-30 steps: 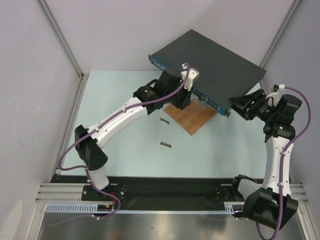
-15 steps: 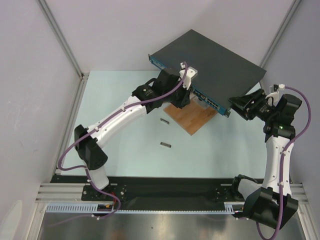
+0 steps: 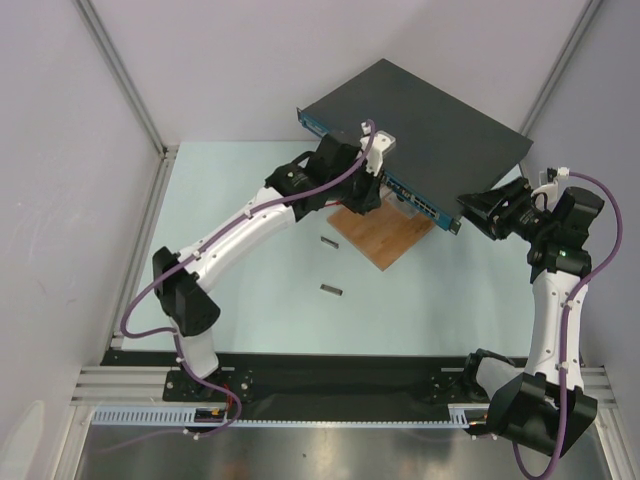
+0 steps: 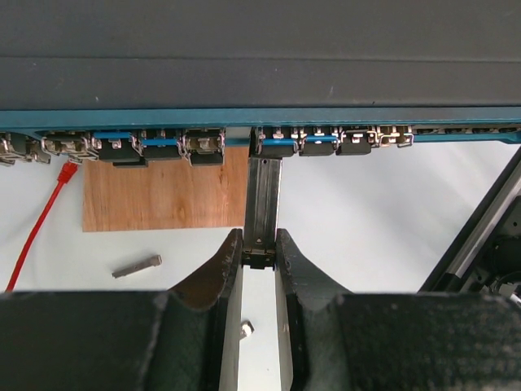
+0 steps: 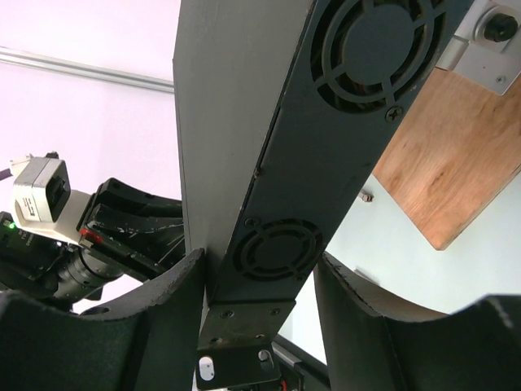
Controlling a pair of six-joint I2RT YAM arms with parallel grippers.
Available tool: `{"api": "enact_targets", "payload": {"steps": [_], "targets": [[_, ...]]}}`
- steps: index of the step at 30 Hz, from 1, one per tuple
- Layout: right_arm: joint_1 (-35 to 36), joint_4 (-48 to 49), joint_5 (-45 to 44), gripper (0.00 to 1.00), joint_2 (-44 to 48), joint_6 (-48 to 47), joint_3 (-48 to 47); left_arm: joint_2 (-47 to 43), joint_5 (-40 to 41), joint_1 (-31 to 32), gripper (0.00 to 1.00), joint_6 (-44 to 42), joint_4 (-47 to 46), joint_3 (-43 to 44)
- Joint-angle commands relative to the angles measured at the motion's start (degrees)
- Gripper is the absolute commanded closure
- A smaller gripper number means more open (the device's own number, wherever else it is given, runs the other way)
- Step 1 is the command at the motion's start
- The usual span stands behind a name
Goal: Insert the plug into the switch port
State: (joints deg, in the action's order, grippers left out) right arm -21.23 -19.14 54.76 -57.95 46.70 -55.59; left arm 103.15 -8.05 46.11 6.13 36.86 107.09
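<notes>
Along the switch's (image 4: 260, 57) blue front face runs a row of sockets (image 4: 281, 143). Several hold inserts with blue tabs; others show bare metal cages.

Plug (image 4: 263, 199): narrow silver metal bar with a dark rear end. Left gripper (image 4: 259, 244) pinches that rear end between both fingers. The plug's far end meets the socket row at the gap between two socket groups. How far in it sits cannot be told.

Switch from above: large flat dark-grey box (image 3: 420, 110), set diagonally at the far right of the table. Right gripper (image 5: 259, 261) clamps its near right corner, with fingers (image 5: 175, 301) on either side of the end panel with round fan grilles.

Wooden board (image 3: 385, 238) lies under the switch's front edge, partly sticking out. Two small metal pieces (image 3: 331, 290) lie apart on the pale blue-green table (image 3: 420, 300). Red cable (image 4: 37, 224) trails left of the board. Plain pale walls (image 3: 60, 150) with metal frame posts enclose the table.
</notes>
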Motion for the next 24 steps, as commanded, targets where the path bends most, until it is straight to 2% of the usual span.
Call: {"api": "enact_targets", "payload": {"steps": [1, 9, 13, 24], "targets": [[2.0, 2.6, 0.8, 0.73, -1.3, -3.5, -1.4, 2.4, 3.9, -0.1, 1.00, 1.3, 0.8, 6.3], [2.2, 1.6, 0.2, 0.75, -1.3, -4.7, -2.1, 3.4, 7.9, 2.0, 1.00, 0.6, 2.9, 10.0], [2.6, 0.1, -0.7, 0.76, -1.1, -6.3, -2.5, 4.2, 13.0, 3.7, 1.00, -0.8, 4.7, 12.7], [3.7, -0.3, -1.0, 0.76, -0.8, -6.4, -2.3, 6.2, 12.9, 4.6, 1.00, 0.0, 3.8, 16.3]]}}
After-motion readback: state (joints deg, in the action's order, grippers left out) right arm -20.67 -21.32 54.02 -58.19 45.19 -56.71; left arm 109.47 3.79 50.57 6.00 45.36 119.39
